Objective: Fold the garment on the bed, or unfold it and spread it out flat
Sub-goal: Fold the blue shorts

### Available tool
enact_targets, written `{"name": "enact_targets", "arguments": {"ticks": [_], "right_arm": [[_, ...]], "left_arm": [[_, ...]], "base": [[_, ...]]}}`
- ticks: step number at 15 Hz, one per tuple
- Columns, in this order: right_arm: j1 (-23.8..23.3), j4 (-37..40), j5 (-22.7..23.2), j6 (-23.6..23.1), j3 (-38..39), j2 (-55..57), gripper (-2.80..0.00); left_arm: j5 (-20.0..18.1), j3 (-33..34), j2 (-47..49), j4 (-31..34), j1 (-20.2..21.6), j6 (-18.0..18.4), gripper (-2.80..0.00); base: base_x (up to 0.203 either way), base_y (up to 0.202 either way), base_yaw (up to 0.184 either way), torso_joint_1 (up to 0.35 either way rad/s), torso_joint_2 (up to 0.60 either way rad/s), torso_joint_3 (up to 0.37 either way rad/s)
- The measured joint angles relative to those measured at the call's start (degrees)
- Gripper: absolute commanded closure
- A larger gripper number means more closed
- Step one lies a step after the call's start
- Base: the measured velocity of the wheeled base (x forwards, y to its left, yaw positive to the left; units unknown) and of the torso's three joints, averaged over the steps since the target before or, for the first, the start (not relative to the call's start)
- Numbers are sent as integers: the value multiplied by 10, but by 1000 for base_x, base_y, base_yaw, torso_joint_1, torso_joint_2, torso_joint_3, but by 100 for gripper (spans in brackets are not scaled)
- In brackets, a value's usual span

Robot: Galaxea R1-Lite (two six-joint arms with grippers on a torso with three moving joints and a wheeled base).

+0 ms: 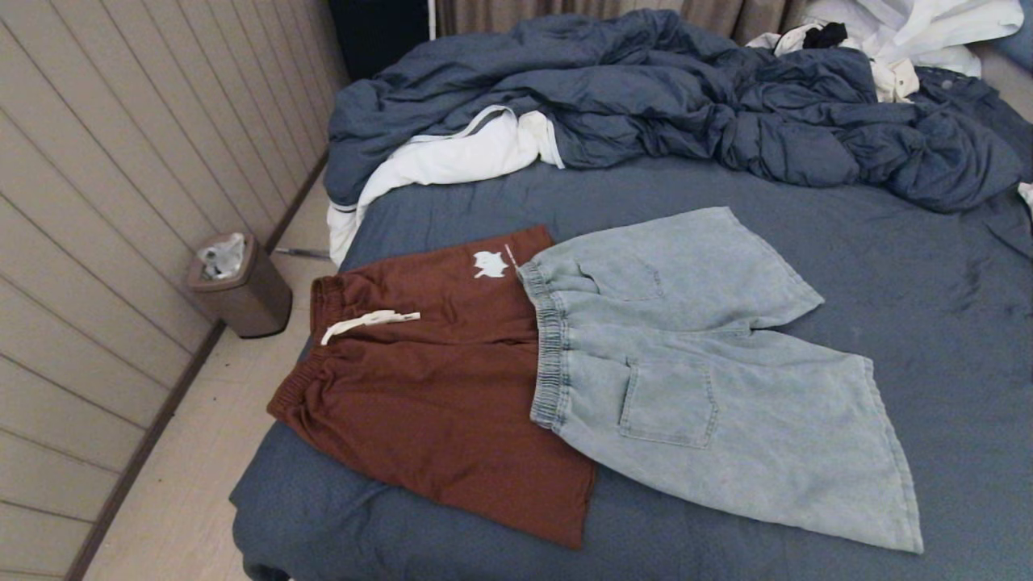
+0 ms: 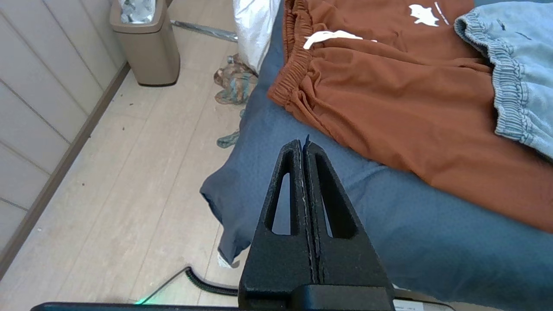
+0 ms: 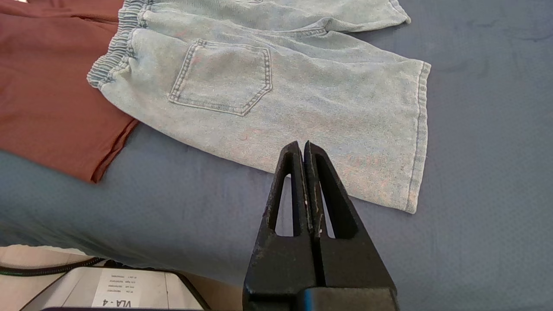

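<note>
My left gripper (image 2: 303, 147) hangs clenched on nothing above the near left corner of the bed (image 1: 888, 307), short of the rust-brown shorts (image 1: 436, 387); my right gripper (image 3: 302, 147) hangs likewise, fingers pressed together and empty, just short of the light denim shorts (image 1: 710, 379); both pairs lie spread flat on the slate-blue sheet, the denim waistband overlapping the brown pair; a rumpled blue duvet (image 1: 686, 105) lies beyond.
</note>
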Motion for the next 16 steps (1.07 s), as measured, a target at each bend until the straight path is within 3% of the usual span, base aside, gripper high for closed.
{"name": "enact_targets", "arguments": {"ticks": [7, 10, 13, 16], "right_arm": [[1, 34, 3, -9, -17, 0, 0], [1, 100, 12, -7, -130, 39, 0], [15, 125, 16, 3, -256, 151, 0], [32, 131, 17, 56, -359, 299, 0]], "left_arm": [[-1, -26, 6, 9, 1, 14, 0], [-13, -128, 71, 17, 1, 9, 0], [-47, -261, 197, 22, 0, -9, 0], [-76, -370, 353, 28, -2, -22, 0]], "base": [[0, 0, 0, 0, 0, 0], [0, 0, 0, 0, 0, 0], [0, 0, 0, 0, 0, 0], [0, 0, 0, 0, 0, 0]]}}
